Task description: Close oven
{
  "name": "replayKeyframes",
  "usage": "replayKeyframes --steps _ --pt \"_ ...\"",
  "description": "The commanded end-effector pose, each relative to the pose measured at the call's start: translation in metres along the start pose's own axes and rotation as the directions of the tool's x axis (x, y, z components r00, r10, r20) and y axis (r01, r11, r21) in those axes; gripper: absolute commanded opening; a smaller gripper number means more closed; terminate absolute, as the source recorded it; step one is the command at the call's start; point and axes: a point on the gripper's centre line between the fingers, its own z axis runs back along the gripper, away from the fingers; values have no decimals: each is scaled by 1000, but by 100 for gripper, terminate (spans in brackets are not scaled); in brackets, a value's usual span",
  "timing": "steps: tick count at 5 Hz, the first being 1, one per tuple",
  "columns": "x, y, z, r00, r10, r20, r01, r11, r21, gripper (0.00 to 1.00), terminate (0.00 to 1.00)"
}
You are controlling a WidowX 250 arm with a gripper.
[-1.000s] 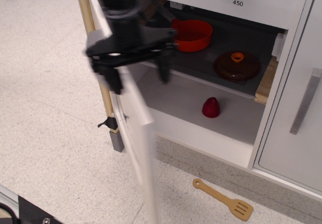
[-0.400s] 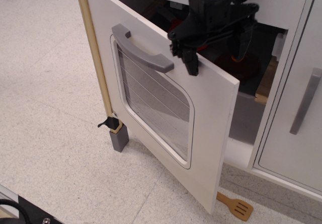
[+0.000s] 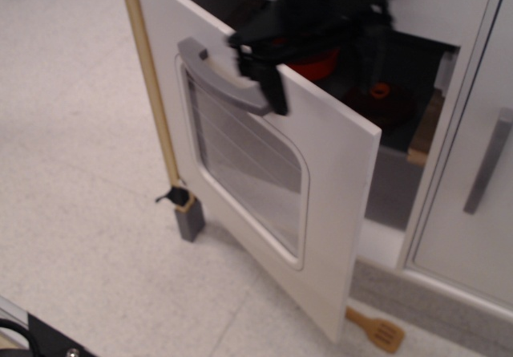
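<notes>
The white toy oven (image 3: pixel 449 12) has its big door (image 3: pixel 333 229) standing ajar, hinged at the left and swung about halfway out from the opening. The door shows its rounded window (image 3: pixel 248 168) crossed by thin lines and its grey curved handle (image 3: pixel 215 78). My black gripper (image 3: pixel 321 72) hangs blurred over the door's upper edge. It is open: one finger (image 3: pixel 275 94) is in front of the door by the handle's right end, and the other is behind the door. The dark shelf (image 3: pixel 401 76) shows behind.
A red pot (image 3: pixel 314 58) and a brown lid with an orange knob (image 3: pixel 383 100) sit on the shelf. A narrow white door with a grey bar handle (image 3: pixel 489 160) is at the right. A wooden spatula (image 3: pixel 377 330) lies on the floor under the door.
The door has swung from wide open and edge-on to about half closed. My gripper went right with it, then shifted back left toward the handle.
</notes>
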Motion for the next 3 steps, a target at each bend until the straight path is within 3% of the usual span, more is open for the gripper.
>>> replayKeyframes --steps 1,2,3 --pt "17 47 -8 993 -120 16 119 991 65 100 0" --pt "20 54 -43 982 -183 38 178 979 103 100 0" --pt "24 38 -63 975 -209 75 206 977 49 100 0"
